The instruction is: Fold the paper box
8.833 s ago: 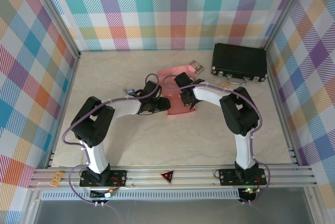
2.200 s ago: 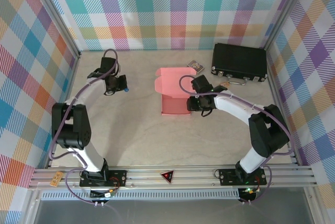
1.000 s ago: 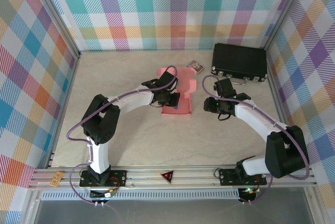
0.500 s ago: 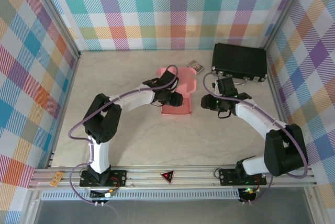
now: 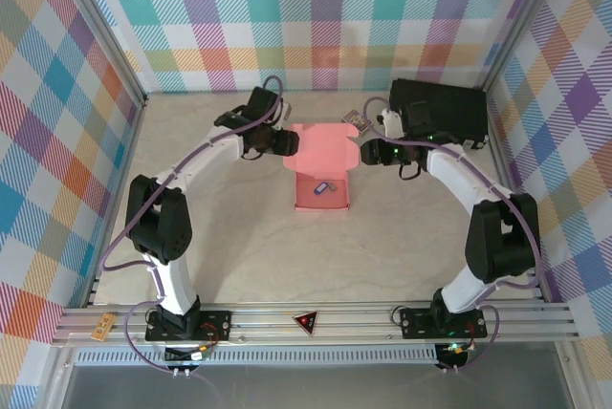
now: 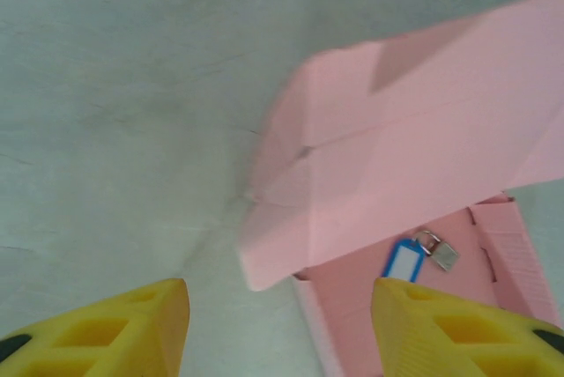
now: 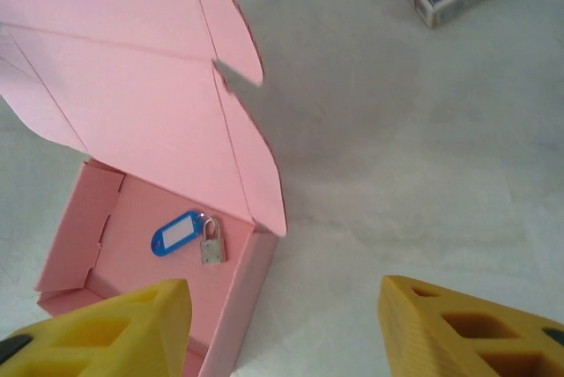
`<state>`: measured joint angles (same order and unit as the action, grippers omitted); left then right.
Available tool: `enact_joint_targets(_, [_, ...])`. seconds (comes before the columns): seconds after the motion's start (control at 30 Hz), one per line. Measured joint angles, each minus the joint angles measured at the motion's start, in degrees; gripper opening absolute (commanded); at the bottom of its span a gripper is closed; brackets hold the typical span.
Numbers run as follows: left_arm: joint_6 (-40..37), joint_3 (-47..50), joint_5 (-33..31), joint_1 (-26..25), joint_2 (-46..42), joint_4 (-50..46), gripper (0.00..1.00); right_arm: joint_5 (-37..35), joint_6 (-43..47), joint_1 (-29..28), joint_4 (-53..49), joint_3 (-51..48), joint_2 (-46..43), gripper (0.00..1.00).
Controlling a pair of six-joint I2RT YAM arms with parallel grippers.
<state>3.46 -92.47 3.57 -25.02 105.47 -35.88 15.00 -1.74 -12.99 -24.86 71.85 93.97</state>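
The paper box is salmon pink, with its tray [image 5: 298,201] on the table and its lid [image 5: 320,144] standing open behind. A blue key tag [image 5: 322,187] with a small padlock [image 7: 210,246] lies inside the tray [image 7: 141,218]. My left gripper [image 5: 289,143] hovers open at the lid's left edge; in the left wrist view the lid flap [image 6: 414,130] hangs ahead of my left gripper [image 6: 282,299]. My right gripper [image 5: 366,153] is open beside the lid's right flap [image 7: 256,174], and in the right wrist view that gripper [image 7: 284,293] hovers clear of the tray's right wall with nothing held.
A black hard case [image 5: 438,113] lies at the back right, just behind the right arm. A small patterned card pack [image 5: 356,120] sits between it and the lid. Checked walls enclose the table on three sides.
The left gripper has opened, left the blue key tag in the tray and drawn back to the lid's left edge. The right gripper has moved back toward the lid's right side.
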Motion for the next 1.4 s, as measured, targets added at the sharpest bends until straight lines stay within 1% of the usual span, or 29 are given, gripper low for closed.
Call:
enact_joint_targets(0.1, [-3.4,-1.9,2.0,2.0,0.3,-1.4,0.61,3.3,4.7,1.5,-2.8,4.6,3.7,0.60])
enact_joint_targets(0.2, [-6.6,-3.1,5.2,3.5,1.0,-1.6,0.62,6.0,8.9,2.2,-4.9,7.9,6.8,0.60])
enact_joint_targets(0.43, [-11.8,-5.7,12.3,5.2,6.4,-2.5,0.59,10.9,16.2,2.5,-5.4,9.3,10.5,0.59])
enact_joint_targets(0.63, [-13.4,-5.7,16.7,5.3,9.4,-3.0,0.54,14.5,18.8,2.5,-4.9,10.4,12.3,0.56])
enact_joint_targets(0.7, [-13.5,-5.8,17.3,5.3,9.9,-3.1,0.49,15.1,19.1,2.5,-4.7,11.3,13.4,0.55])
enact_joint_targets(0.8, [-13.6,-6.1,17.9,5.3,10.6,-3.0,0.46,15.8,19.2,2.5,-4.6,12.3,14.8,0.54])
enact_joint_targets(1.07, [-13.6,-6.1,18.4,5.3,11.3,-3.0,0.39,17.2,19.2,2.5,-4.8,15.5,18.5,0.52])
enact_joint_targets(1.4, [-13.3,-6.1,19.2,5.3,11.5,-2.8,0.31,18.1,19.1,2.4,-5.4,16.2,19.4,0.43])
